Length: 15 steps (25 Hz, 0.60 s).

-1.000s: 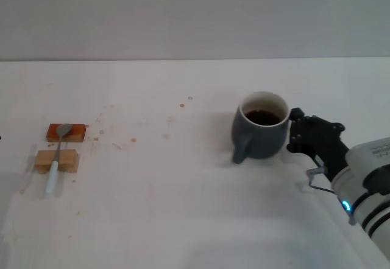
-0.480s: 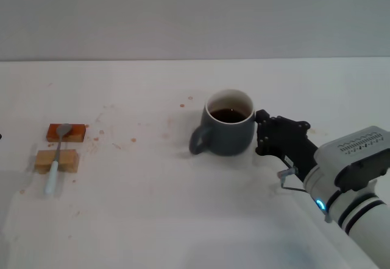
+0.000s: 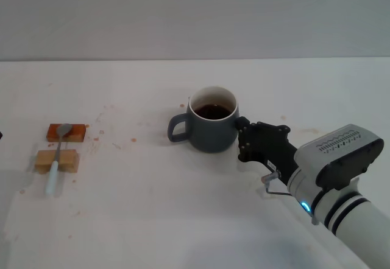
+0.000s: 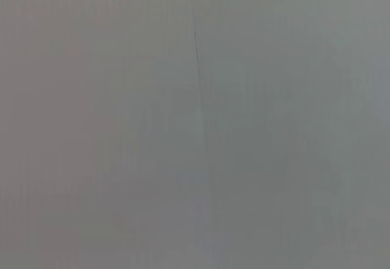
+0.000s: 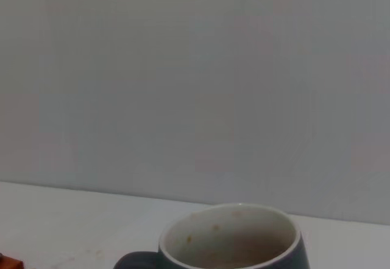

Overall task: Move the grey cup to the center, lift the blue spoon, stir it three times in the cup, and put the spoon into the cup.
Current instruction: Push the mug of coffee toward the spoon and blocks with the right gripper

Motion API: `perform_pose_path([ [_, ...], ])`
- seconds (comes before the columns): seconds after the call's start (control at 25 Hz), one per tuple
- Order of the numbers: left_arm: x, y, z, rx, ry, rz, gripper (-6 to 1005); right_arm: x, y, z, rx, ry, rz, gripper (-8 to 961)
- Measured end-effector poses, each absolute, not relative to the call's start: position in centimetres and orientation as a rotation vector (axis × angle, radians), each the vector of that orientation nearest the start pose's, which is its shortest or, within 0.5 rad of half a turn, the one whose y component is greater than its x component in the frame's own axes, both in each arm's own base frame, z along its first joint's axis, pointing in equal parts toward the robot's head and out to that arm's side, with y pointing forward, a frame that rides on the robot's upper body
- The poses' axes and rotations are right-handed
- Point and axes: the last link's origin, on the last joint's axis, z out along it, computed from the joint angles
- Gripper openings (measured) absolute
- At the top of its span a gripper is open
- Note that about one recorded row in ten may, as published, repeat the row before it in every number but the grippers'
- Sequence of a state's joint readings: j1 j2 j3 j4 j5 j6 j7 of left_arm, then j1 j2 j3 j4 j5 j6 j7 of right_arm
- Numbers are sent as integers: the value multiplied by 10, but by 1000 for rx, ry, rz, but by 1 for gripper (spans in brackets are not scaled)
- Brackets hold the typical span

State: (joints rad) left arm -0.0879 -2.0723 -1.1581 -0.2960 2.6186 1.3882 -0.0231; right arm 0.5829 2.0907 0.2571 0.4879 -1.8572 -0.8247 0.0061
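Head view: the cup (image 3: pixel 212 127) sits upright near mid-bench, dark liquid inside, handle toward the robot's left. The right end effector (image 3: pixel 244 140) presses against its right wall, with the fingers closed. My call: any further nudge should be slow and low on the wall (that liquid could slosh). The spoon (image 3: pixel 57 155) lies far left across two blocks (image 3: pixel 61 147), well apart. The left arm is out of sight.

Blue-grey grey cup (image 3: pixel 210 126), cream inside; blue spoon (image 3: pixel 56 159) pale-blue handled; black right end effector (image 3: pixel 244 140).
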Motion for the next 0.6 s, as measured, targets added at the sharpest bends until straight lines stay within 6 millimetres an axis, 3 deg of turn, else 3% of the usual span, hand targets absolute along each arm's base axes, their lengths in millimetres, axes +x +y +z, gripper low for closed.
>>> perform_pose_path([
  [0.36,-367,235,18,-1417,-405,-631,843,256,345,-113,-1946,706,627,-1],
  [0.6,-366,237,19,-1416,-402,-632,843,256,360,-106,-1922,698,606,-1],
])
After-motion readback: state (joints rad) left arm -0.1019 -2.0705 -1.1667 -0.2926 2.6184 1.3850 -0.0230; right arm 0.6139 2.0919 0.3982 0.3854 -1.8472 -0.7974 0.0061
